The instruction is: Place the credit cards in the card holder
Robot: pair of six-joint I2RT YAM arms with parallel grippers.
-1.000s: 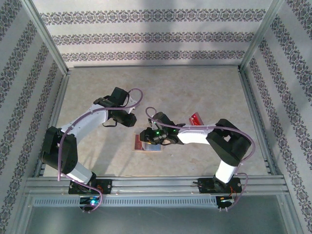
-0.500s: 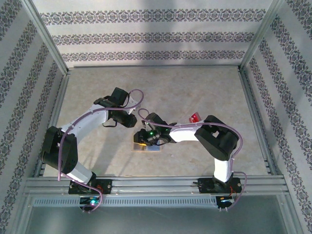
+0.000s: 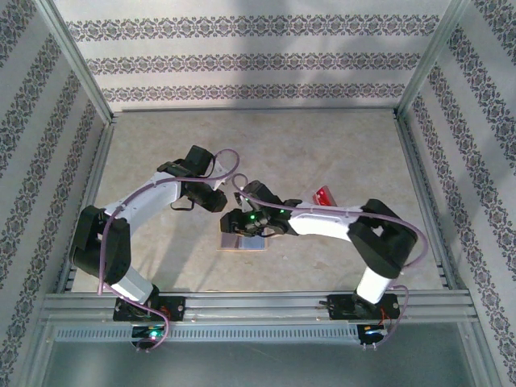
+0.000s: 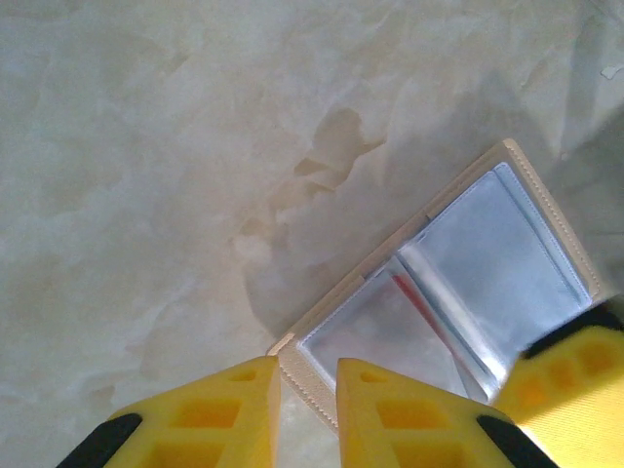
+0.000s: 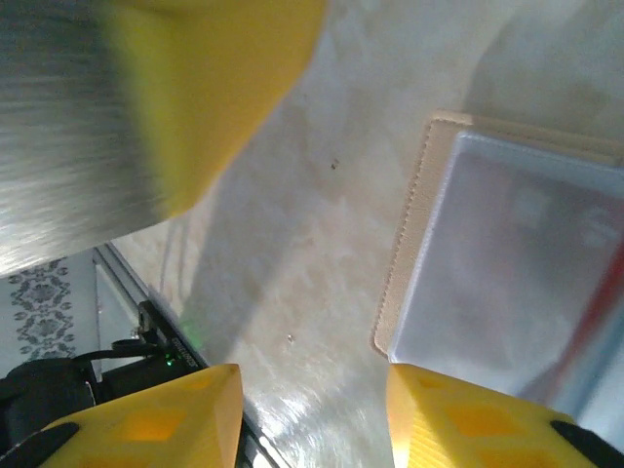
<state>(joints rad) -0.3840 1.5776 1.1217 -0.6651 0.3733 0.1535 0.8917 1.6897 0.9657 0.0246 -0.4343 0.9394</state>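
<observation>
Empty above the table, left jaws crowd open right jaws; red card (image 3: 323, 196) lies apart.

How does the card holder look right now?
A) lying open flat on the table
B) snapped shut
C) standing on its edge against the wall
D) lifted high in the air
A: the card holder is spread open on the table, with its tan rim showing all round and its see-through pockets facing up.
</observation>
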